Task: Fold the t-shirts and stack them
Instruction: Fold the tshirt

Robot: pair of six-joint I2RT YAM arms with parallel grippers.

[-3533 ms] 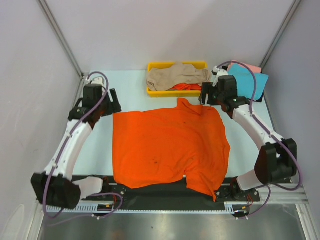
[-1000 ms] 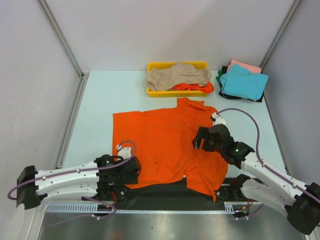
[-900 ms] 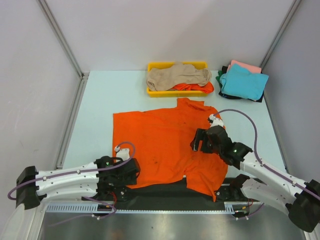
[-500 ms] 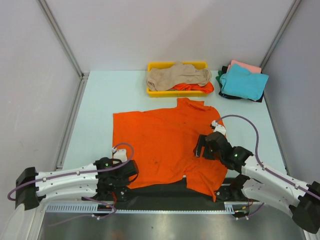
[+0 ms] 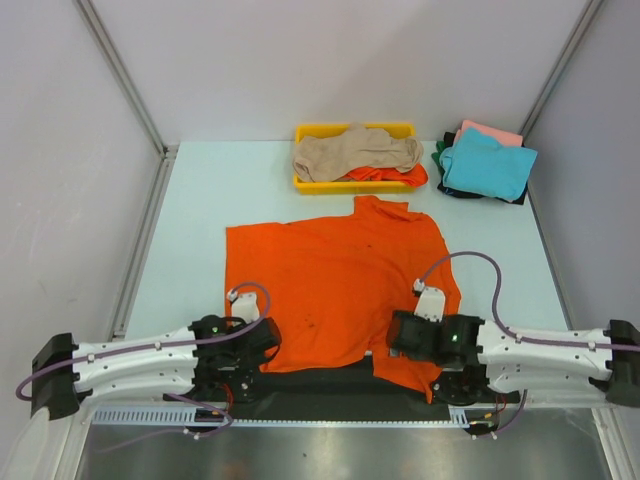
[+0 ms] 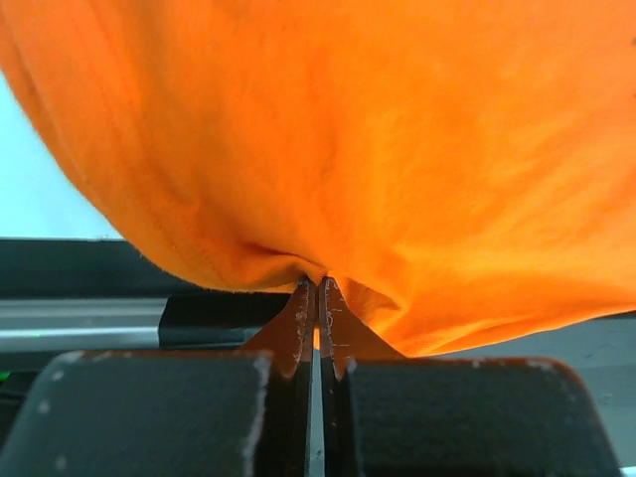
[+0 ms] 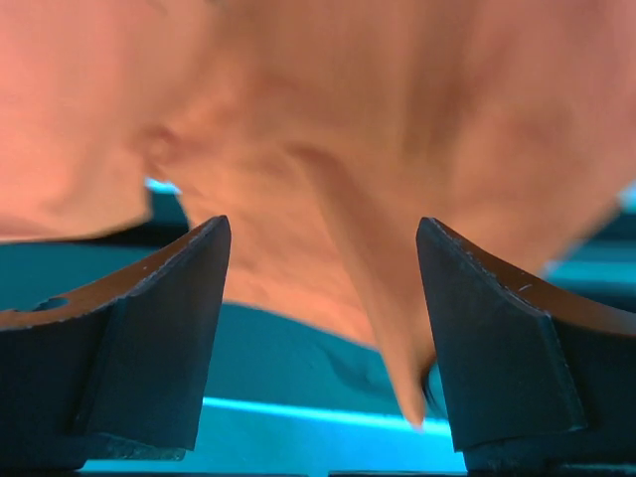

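A bright orange t-shirt (image 5: pixel 340 285) lies spread flat in the middle of the table, its near hem over the black strip at the front edge. My left gripper (image 5: pixel 268 345) sits at the shirt's near left corner. In the left wrist view this gripper (image 6: pixel 318 290) is shut on a pinch of the orange hem (image 6: pixel 397 129). My right gripper (image 5: pixel 394 335) is low at the near right part of the hem. Its jaws (image 7: pixel 323 263) stand open, with a hanging fold of orange cloth (image 7: pixel 328 119) between them, close to the right finger (image 7: pixel 497 338).
A yellow tray (image 5: pixel 310 132) at the back holds a crumpled beige shirt (image 5: pixel 355 152) and some orange cloth (image 5: pixel 385 176). A folded stack stands at the back right: teal (image 5: pixel 487 165) on top, pink (image 5: pixel 495 132) and dark green (image 5: pixel 440 158) beneath. Metal rails run along both sides.
The left gripper has closed on the shirt's near left hem. The right arm has swung down and toward the near edge, its open jaws now around the near right hem.
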